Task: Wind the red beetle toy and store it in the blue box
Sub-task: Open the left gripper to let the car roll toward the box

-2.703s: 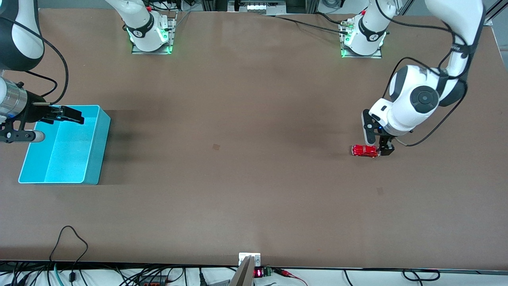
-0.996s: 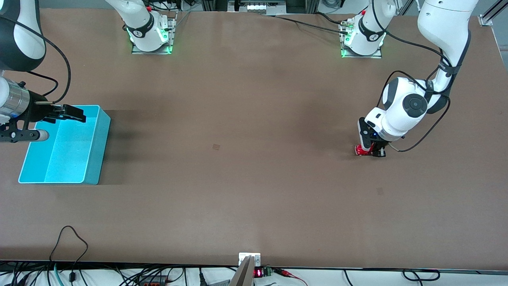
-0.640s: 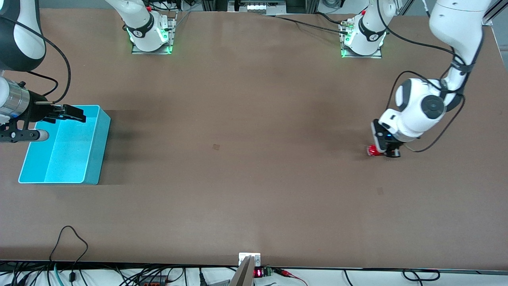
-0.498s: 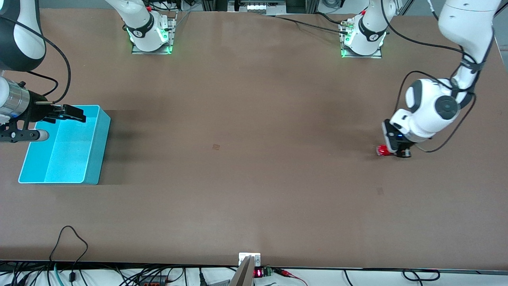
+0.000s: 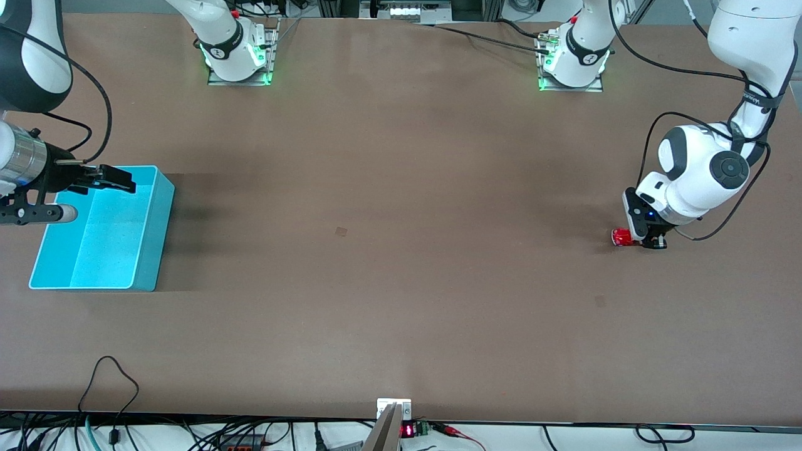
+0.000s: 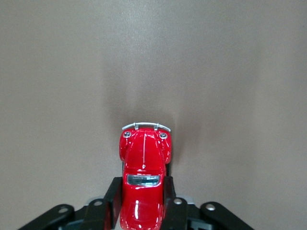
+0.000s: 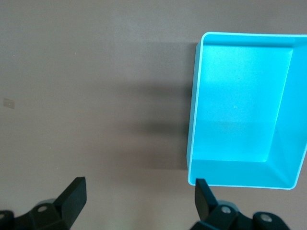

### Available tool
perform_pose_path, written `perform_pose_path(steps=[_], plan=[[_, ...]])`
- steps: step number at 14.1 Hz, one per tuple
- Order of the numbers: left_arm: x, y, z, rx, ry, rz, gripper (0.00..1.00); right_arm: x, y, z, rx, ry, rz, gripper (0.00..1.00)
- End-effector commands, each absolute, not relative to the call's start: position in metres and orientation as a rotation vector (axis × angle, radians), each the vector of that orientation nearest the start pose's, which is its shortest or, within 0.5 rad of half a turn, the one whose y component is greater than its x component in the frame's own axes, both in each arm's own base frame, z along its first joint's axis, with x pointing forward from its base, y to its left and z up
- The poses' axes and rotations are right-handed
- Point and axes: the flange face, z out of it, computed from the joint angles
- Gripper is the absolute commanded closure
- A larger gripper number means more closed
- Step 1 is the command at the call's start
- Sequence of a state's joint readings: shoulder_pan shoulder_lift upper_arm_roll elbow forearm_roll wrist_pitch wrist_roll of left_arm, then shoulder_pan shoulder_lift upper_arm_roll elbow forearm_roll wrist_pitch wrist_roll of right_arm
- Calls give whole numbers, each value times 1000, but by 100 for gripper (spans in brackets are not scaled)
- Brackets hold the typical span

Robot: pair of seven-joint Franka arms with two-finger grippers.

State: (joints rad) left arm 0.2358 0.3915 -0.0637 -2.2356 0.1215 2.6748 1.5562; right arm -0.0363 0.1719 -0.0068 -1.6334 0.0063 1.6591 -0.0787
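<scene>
Red beetle toy (image 6: 143,184) sits clamped in my left hand (image 5: 645,241), near the table's left-arm end, nose outward, tail hidden. My right hand (image 7: 139,203) waits spread above the blue box (image 5: 160,213).

You have a wide matte brown table (image 5: 401,250) under even light; dark cables (image 5: 106,376) trail along its near edge, perhaps onto pale floor.

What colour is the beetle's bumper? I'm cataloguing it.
Silvery, on the red beetle; the left wrist view shows it best.
</scene>
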Motion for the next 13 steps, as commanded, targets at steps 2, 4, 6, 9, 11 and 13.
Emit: perform_pose_path(steps=[2, 4, 6, 9, 11, 13], plan=[[560, 100, 220, -2259, 2095, 20, 0, 598, -24, 506, -3103, -71, 231, 0], [569, 98, 254, -2279, 2100, 73, 0, 597, -24, 506, -3103, -72, 234, 0], [571, 91, 275, -2325, 2095, 134, 0, 597, -24, 506, -3103, -72, 234, 0], [565, 78, 310, -2423, 1994, 185, 0, 597, -24, 506, -3103, -72, 234, 0], [561, 72, 334, -2476, 1908, 189, 0, 597, -24, 506, -3103, -72, 234, 0], [553, 64, 359, -2538, 1817, 219, 0, 597, -24, 506, -3103, -69, 234, 0]])
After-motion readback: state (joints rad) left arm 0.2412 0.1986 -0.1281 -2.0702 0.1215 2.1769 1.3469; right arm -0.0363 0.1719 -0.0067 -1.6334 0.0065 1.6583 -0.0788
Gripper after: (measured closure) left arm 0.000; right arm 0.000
